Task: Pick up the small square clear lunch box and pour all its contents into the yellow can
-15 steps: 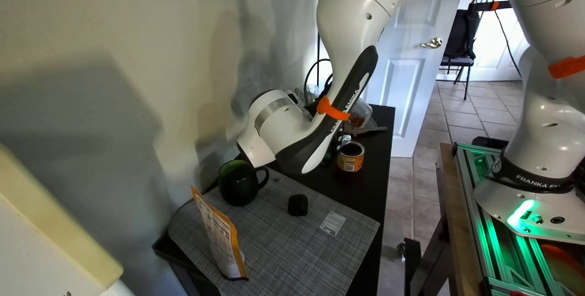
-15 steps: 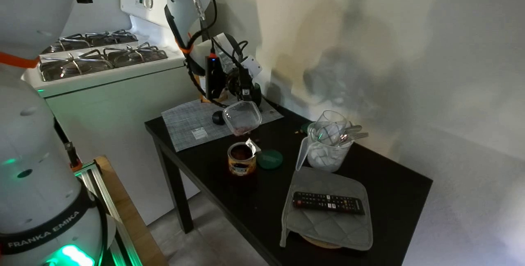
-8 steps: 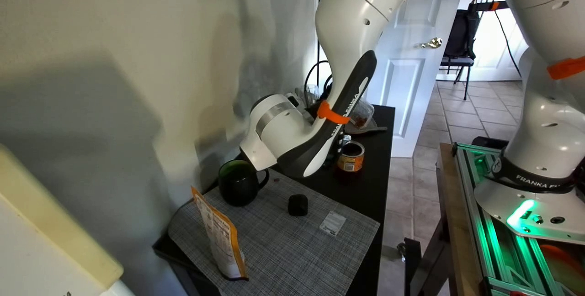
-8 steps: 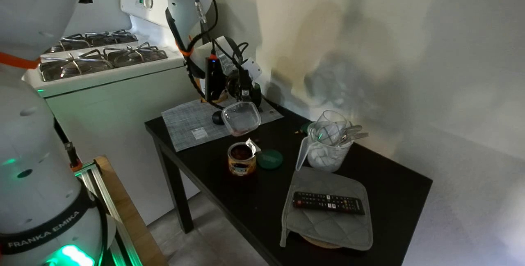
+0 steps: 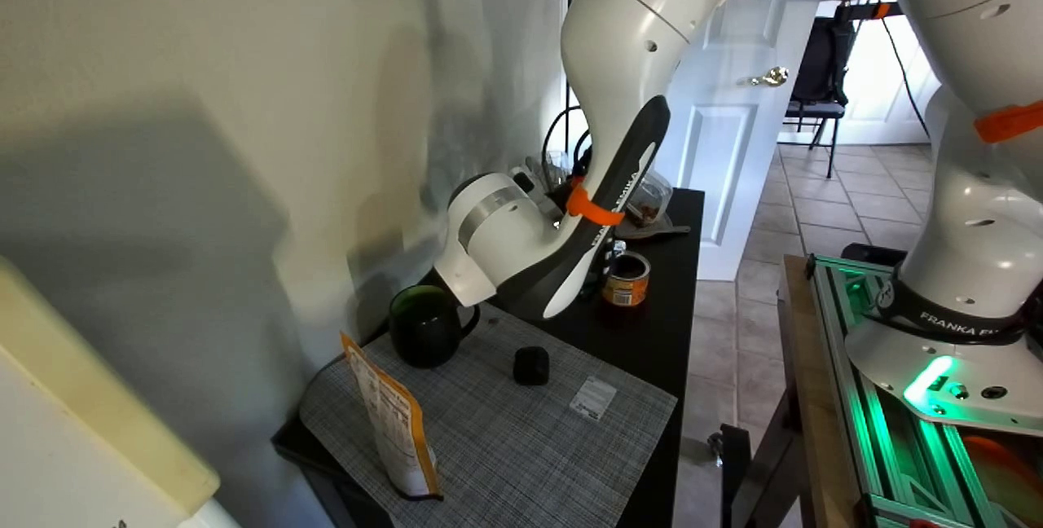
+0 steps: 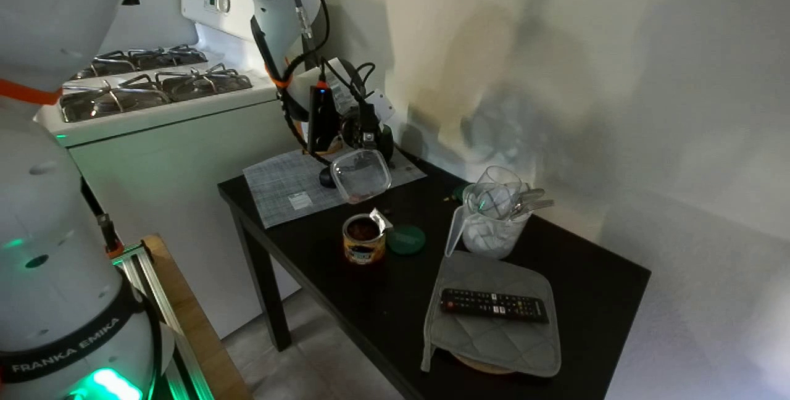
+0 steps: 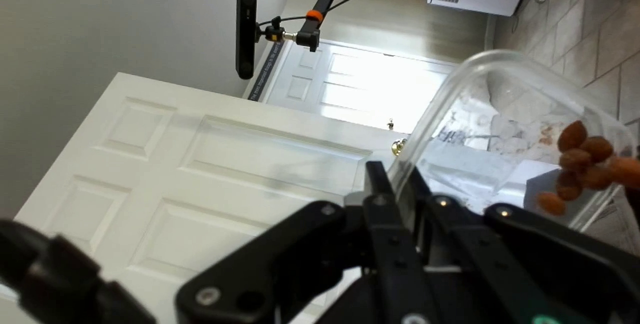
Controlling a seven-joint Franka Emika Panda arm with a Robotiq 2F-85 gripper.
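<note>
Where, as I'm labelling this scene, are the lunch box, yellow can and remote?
Lunch box (image 6: 361, 176): in an exterior view, on the middle of its clear plastic.
Yellow can (image 6: 364, 250): in an exterior view, on its printed side.
Remote (image 6: 494, 305): in an exterior view, on its button face.

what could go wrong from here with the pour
Nuts may miss the yellow can: they are bunched toward one side of the tilted lunch box, whose opening looks wider than the can's mouth. The foil flap sticking up at the can's rim could deflect some. The gripper pinches just one thin wall, so the box might twist.
</note>
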